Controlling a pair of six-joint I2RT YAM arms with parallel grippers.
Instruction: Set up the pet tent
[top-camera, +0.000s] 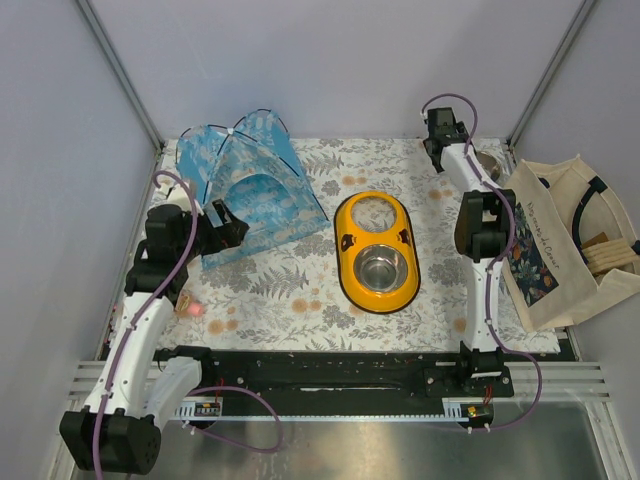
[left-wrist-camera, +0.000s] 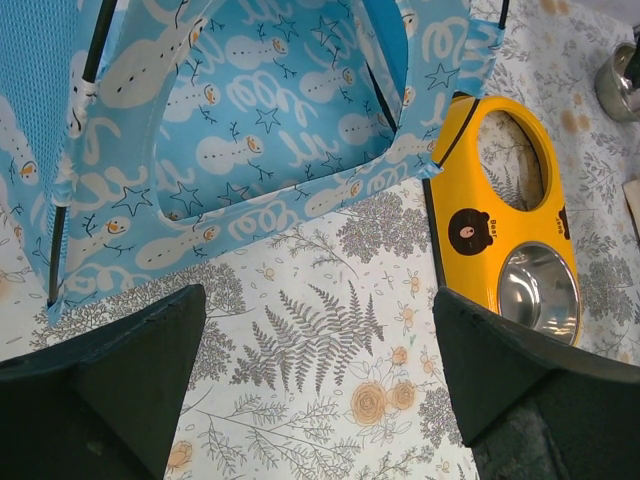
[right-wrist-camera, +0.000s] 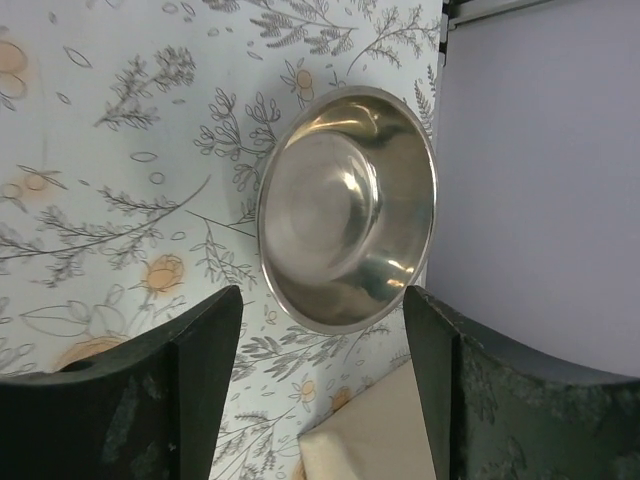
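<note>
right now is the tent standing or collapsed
Standing: the tent holds a dome shape, its black poles bowed and meeting at the peak, the arched doorway open.

Left wrist view: tent (left-wrist-camera: 250, 150) cut off top and left. Bowl (top-camera: 488, 162) right of feeder (top-camera: 375, 250) partly hidden behind right arm (top-camera: 480, 225). Tote (top-camera: 570, 240) clipped at right edge. Pink blob (top-camera: 190, 309) left of feeder: too small to tell.
</note>
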